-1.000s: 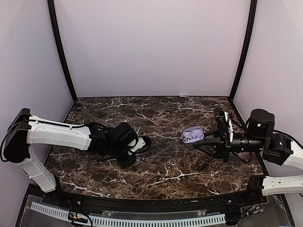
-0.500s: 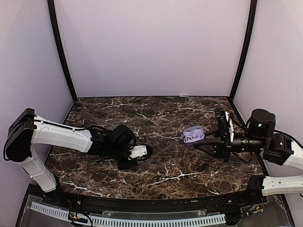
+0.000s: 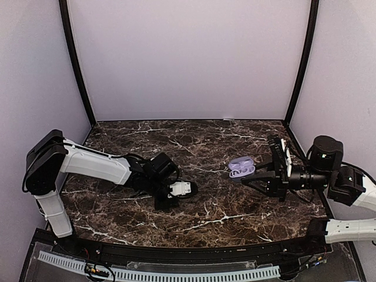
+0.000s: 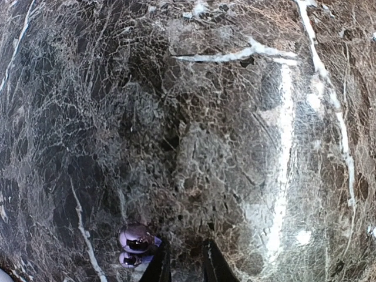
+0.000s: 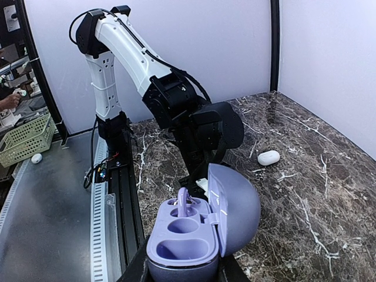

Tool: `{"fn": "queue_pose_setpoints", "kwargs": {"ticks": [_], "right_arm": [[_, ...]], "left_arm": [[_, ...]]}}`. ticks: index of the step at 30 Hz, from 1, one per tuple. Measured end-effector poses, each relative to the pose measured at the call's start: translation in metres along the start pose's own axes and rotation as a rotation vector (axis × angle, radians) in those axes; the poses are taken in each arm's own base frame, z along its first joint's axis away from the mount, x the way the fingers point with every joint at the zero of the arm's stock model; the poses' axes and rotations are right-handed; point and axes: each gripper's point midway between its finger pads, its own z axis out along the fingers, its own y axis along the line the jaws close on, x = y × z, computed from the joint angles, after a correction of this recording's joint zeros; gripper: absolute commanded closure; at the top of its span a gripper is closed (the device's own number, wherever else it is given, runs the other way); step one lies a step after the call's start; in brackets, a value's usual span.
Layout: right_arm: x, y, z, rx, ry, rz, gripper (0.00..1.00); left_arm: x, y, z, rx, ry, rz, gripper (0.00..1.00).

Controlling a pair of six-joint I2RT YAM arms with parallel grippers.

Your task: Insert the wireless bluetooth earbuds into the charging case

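Left arm (image 3: 94, 167) swung rightward across surface (image 3: 223, 205) within last second, forearm stretched low. Left tool (image 3: 187, 188) brought nearer charging case (image 3: 241, 167), yet well apart. Transfer toward case judged not yet under way. Left tool narrowed to slim gap; grasp cannot be told. Small glossy piece, possibly earbud (image 4: 135, 244), seen just beside its finger. Case held open, raised off surface, clenched by right tool (image 3: 247, 175), unmoved.
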Motion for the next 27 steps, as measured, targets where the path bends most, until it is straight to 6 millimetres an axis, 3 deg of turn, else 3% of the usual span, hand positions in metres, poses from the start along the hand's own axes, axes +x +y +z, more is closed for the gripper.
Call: {"fn": "queue_pose_setpoints", "kwargs": {"ticks": [27], "right_arm": [[0.002,0.0,0.001,-0.001,0.007,0.002,1.0]], "left_arm": [[0.002,0.026,0.002,-0.057,0.011,-0.007,0.8]]}}
